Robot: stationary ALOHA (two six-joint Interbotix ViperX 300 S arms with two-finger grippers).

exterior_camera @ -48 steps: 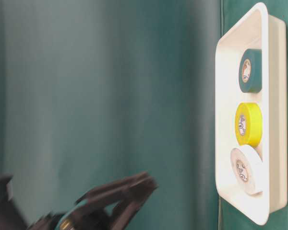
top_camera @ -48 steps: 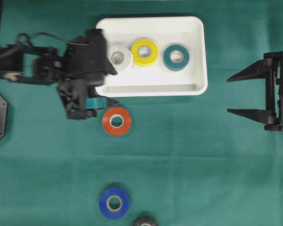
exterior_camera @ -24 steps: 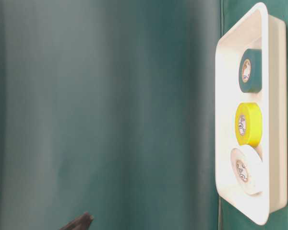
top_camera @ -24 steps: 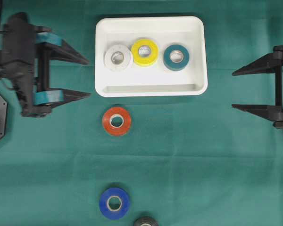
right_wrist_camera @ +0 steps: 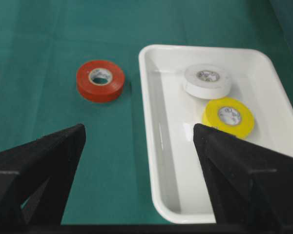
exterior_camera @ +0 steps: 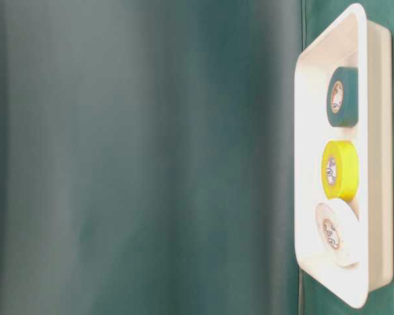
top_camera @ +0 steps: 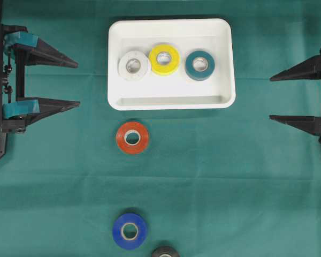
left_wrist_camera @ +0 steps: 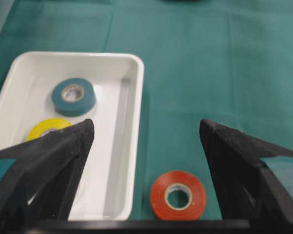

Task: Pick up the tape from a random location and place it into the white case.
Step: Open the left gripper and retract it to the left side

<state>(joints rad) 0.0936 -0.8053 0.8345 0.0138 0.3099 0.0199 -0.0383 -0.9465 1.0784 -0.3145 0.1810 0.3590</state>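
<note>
The white case (top_camera: 171, 100) lies at the top middle of the green cloth and holds a white tape roll (top_camera: 134, 65), a yellow roll (top_camera: 164, 59) and a teal roll (top_camera: 199, 64). An orange roll (top_camera: 131, 137) lies on the cloth just below the case; it also shows in the left wrist view (left_wrist_camera: 178, 195) and the right wrist view (right_wrist_camera: 100, 80). A blue roll (top_camera: 129, 231) and a black roll (top_camera: 165, 252) lie near the bottom edge. My left gripper (top_camera: 75, 83) is open and empty at the far left. My right gripper (top_camera: 273, 98) is open and empty at the far right.
The table-level view shows the case (exterior_camera: 363, 164) side-on with the three rolls in it against a blurred green backdrop. Green cloth (top_camera: 230, 176) covers the table.
My left arm has drawn back from beside the case to the far left edge, jaws open and empty. My right gripper has moved slightly further right. The rolls have not moved.
</note>
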